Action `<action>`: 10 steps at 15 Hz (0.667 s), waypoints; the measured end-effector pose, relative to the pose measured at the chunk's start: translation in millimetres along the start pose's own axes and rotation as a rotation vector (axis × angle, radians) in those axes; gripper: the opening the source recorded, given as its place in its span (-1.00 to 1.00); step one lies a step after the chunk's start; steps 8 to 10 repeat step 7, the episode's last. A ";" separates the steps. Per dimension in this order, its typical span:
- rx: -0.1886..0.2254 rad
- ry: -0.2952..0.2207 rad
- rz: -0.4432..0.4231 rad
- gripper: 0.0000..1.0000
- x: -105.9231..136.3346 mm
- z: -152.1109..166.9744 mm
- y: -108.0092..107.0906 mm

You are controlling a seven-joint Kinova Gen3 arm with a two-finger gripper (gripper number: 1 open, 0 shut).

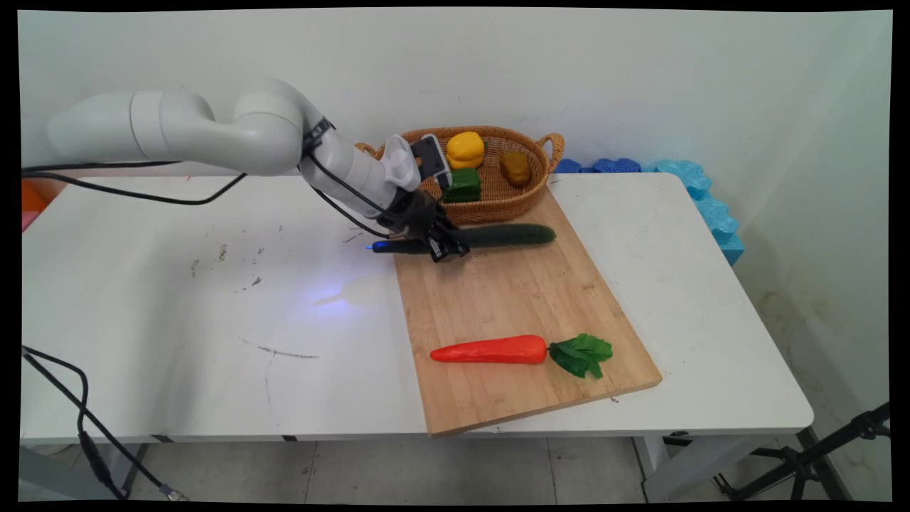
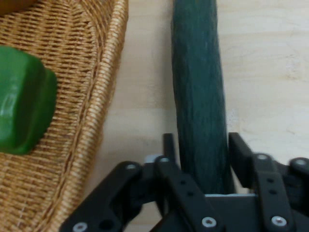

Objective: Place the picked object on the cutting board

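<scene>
My black two-finger gripper [image 1: 446, 249] is down at the far end of the light wooden cutting board [image 1: 519, 313], its fingers [image 2: 169, 147] standing on either side of the long dark green cucumber [image 2: 199, 96]. In the hand view both fingers lie against the cucumber's flanks; I judge them closed on it, with the cucumber lying flat on the board rather than lifted. Just beyond my gripper, touching the board's far edge, stands the oval woven wicker basket [image 1: 530, 195]. It holds a green block-shaped pepper [image 1: 463, 186] nearest my hand, a yellow pepper [image 1: 465, 149] behind it, and a brown potato-like piece [image 1: 515, 168] beside these. Well apart from my gripper, near the board's opposite end, lies an orange-red carrot with green leaves [image 1: 498, 350], untouched.
</scene>
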State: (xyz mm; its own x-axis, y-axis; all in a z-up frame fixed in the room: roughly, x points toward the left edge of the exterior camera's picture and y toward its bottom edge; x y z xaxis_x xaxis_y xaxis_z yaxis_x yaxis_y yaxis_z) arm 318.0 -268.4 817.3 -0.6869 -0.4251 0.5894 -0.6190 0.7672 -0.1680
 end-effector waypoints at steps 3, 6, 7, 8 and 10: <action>-0.002 -0.001 0.003 1.00 -1.7 7.4 3.6; -0.008 -0.001 0.008 1.00 -2.8 12.1 7.3; -0.010 -0.001 0.010 1.00 -3.0 13.3 8.5; -0.010 -0.001 0.010 1.00 -3.0 13.3 8.5; -0.010 -0.001 0.010 1.00 -3.0 13.3 8.5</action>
